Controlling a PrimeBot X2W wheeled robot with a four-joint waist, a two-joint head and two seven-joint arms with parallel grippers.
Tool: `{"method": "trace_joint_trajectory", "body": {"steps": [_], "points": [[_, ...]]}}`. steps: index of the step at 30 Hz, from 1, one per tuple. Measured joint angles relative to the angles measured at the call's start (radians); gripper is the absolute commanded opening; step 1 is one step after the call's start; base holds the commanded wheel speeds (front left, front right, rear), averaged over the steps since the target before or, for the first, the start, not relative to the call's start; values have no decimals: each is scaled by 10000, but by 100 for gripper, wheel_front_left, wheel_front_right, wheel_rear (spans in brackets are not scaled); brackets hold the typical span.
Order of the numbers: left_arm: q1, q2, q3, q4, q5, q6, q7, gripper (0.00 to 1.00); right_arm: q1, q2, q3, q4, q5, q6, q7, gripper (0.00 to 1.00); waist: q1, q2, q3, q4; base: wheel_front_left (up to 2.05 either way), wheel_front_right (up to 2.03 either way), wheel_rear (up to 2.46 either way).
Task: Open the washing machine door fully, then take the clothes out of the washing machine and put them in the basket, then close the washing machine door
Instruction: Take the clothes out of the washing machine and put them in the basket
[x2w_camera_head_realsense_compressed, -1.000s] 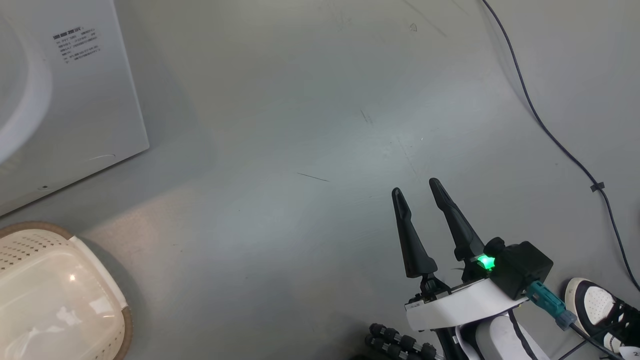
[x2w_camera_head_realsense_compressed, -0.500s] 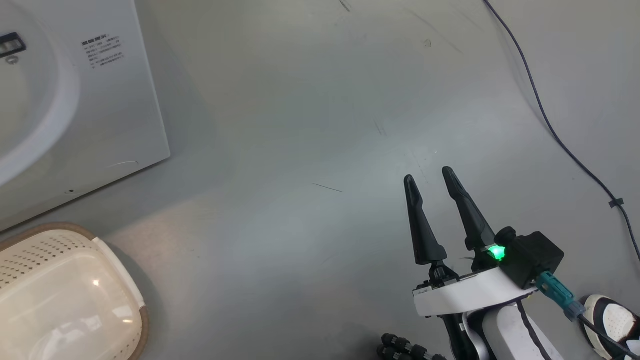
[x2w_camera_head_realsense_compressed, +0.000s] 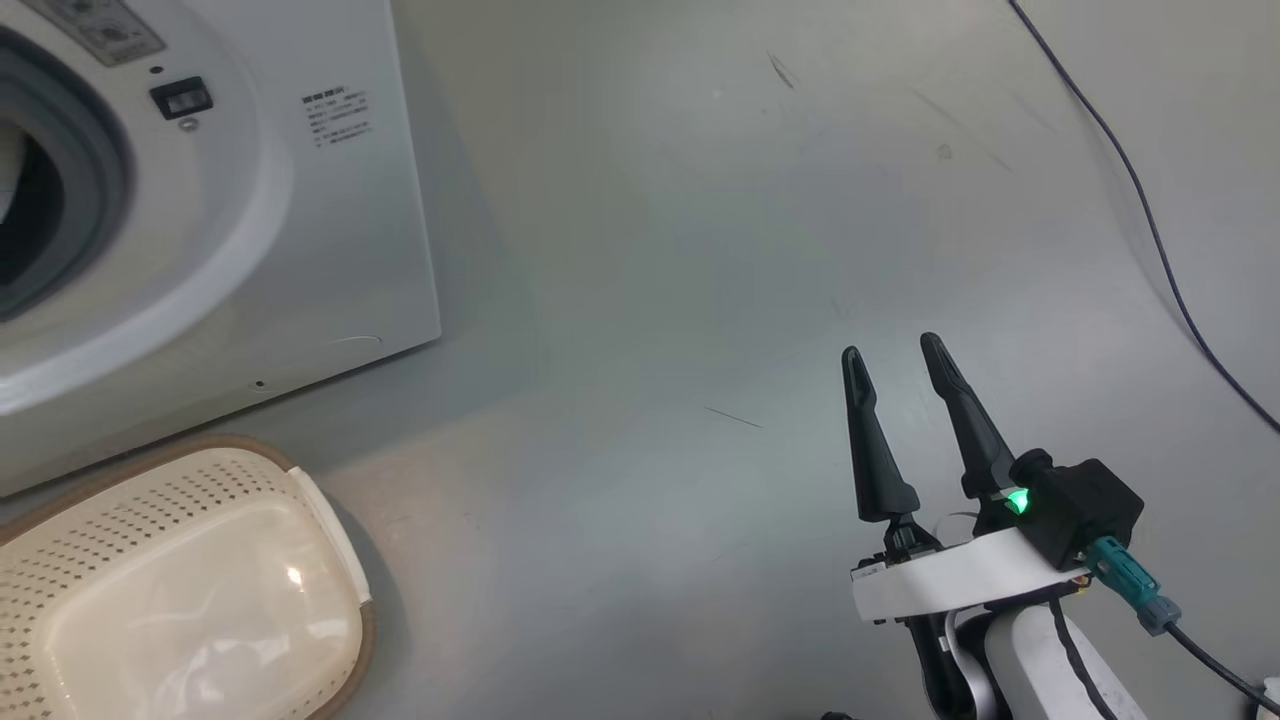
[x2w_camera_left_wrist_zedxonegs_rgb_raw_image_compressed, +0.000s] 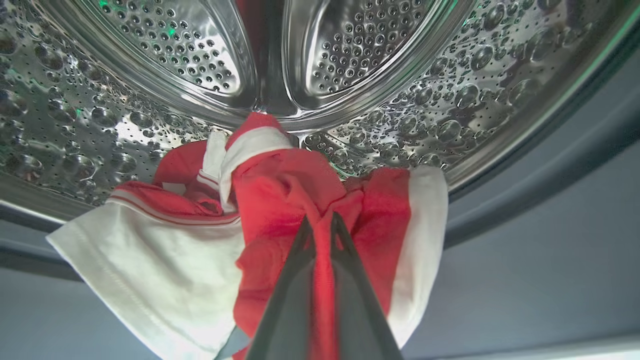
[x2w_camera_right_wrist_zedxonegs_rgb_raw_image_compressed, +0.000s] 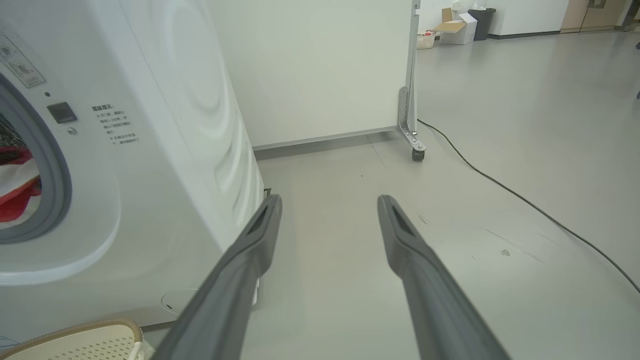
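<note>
Step in hand: left end effector (x2w_camera_left_wrist_zedxonegs_rgb_raw_image_compressed: 320, 220), clamped on the bright red, white-panelled fabric clothes (x2w_camera_left_wrist_zedxonegs_rgb_raw_image_compressed: 270, 190) inside the perforated steel drum (x2w_camera_left_wrist_zedxonegs_rgb_raw_image_compressed: 350, 65).
Doing it well: probably best drawn straight back and slightly up, so the draped white panel clears the grey rubber ring (x2w_camera_left_wrist_zedxonegs_rgb_raw_image_compressed: 525, 205).
Edges: trailing cloth could snag on the ring's lip, just under the bundle.
Open room: cream perforated plastic basket (x2w_camera_head_realsense_compressed: 190, 490) on the grey floor (x2w_camera_head_realsense_compressed: 650, 250), just before the white washing machine (x2w_camera_head_realsense_compressed: 340, 250); right end effector (x2w_camera_head_realsense_compressed: 891, 346), spread apart, well aside.
</note>
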Motion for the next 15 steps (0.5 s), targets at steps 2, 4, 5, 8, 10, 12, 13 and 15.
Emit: {"method": "trace_joint_trajectory", "body": {"steps": [2, 4, 5, 8, 10, 12, 13, 15], "points": [[123, -84, -102, 10, 0, -63, -159, 0, 0, -2, -50, 61, -25, 8, 0, 100, 0, 0, -142, 165, 0, 0, 0], [267, -184, -169, 23, 0, -119, -334, 0, 0, -2, -109, 119, -31, 12, 0, 100, 0, 0, -296, 327, 0, 0, 0], [341, -234, -209, 29, 0, -144, -408, 0, 1, -4, -142, 140, -35, 13, 0, 100, 0, 0, -373, 406, 0, 0, 0], [579, -374, -341, 25, 0, -221, -656, 0, 6, -6, -232, 226, -56, 98, 0, 100, 0, 0, -612, 645, 0, 0, 0], [725, -470, -453, 8, 0, -247, -849, 0, 13, -10, -301, 282, -59, 102, 0, 100, 0, 0, -769, 799, 0, 0, 0], [803, -541, -500, -2, 0, -249, -936, 0, 25, -15, -347, 309, -61, 104, 0, 100, 0, 0, -848, 879, 0, 0, 0], [890, -598, -539, -13, 0, -257, -1003, 0, 42, -23, -385, 328, -65, 125, 0, 100, 0, 0, -924, 956, 0, 0, 0], [1072, -690, -631, -40, 0, -265, -1172, 0, 70, -48, -447, 374, -88, 182, 0, 100, 0, 0, -1074, 1115, 0, 0, 0]]}}
